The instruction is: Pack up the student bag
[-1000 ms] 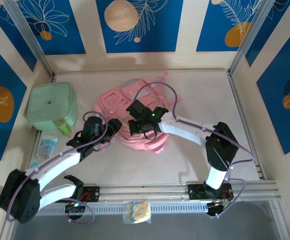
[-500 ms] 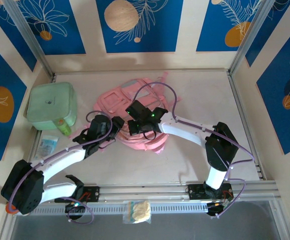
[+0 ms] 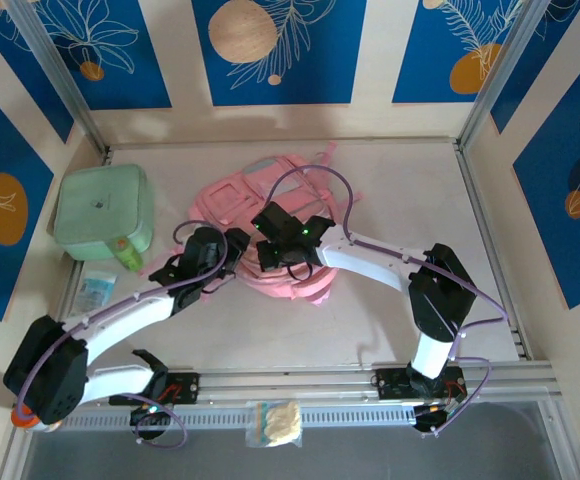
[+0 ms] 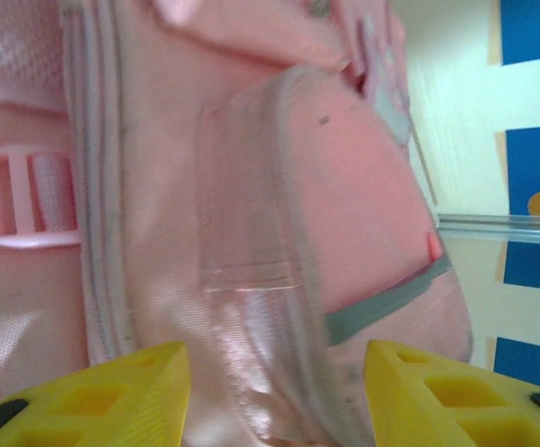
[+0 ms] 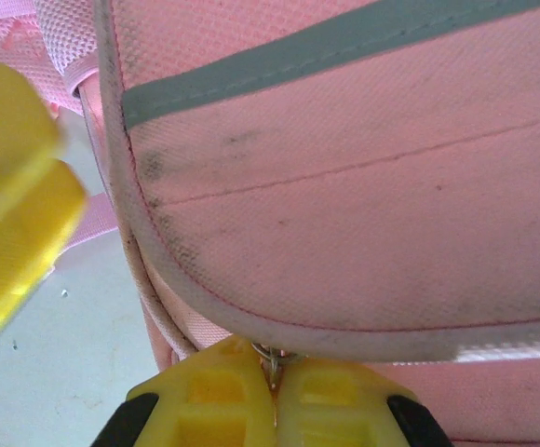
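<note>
Left gripper (image 4: 275, 391), jaws spread, has slid in against the large soft pink fabric backpack (image 3: 238, 196) lying mid pale table (image 3: 420, 200), while right gripper (image 5: 272, 374) pinches its small metal zip pull (image 5: 272, 357), so unzipping looks set to start.

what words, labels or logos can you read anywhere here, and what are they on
No text here can be read.
mint-green case: a small dark mark on the lid, too small to read.
blue and white packet: the print is too small to read.
student bag: no lettering shows on it in the top or wrist views.
</note>
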### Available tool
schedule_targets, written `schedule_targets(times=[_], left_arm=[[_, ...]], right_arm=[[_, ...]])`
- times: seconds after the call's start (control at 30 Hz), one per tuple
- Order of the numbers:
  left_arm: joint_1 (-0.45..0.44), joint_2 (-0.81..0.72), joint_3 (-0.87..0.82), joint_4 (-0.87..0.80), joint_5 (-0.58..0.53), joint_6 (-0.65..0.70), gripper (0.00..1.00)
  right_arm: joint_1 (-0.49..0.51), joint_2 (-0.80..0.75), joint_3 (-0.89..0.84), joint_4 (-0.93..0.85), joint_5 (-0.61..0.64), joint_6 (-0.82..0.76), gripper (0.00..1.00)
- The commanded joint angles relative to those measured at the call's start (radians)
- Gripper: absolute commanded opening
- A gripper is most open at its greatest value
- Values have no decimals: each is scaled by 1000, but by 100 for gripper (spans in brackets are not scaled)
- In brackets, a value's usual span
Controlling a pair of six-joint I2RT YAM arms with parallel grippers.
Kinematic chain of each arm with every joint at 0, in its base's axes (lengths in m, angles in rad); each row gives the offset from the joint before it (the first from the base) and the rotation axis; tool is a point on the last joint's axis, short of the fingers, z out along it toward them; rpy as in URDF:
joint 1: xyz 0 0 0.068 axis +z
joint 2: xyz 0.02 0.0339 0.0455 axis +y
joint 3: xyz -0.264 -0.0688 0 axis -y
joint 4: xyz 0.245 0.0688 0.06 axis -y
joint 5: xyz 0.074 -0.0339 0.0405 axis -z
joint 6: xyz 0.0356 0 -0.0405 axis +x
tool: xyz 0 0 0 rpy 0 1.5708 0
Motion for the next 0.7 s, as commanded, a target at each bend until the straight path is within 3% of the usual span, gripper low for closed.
schedule_targets(times=[0.0,0.23,0.67], left_arm=[[-7,-84,53,-103,-102,0,54],[-32,42,83,37,-15,-61,54],[-67,232,113,124,-27,-154,46]], right_arm=[[-7,-34,-18,16,-22,-18,0],[-16,-41,-35,43,-42,-24,0],[-19,-44,-22,54,-51,-34,0]])
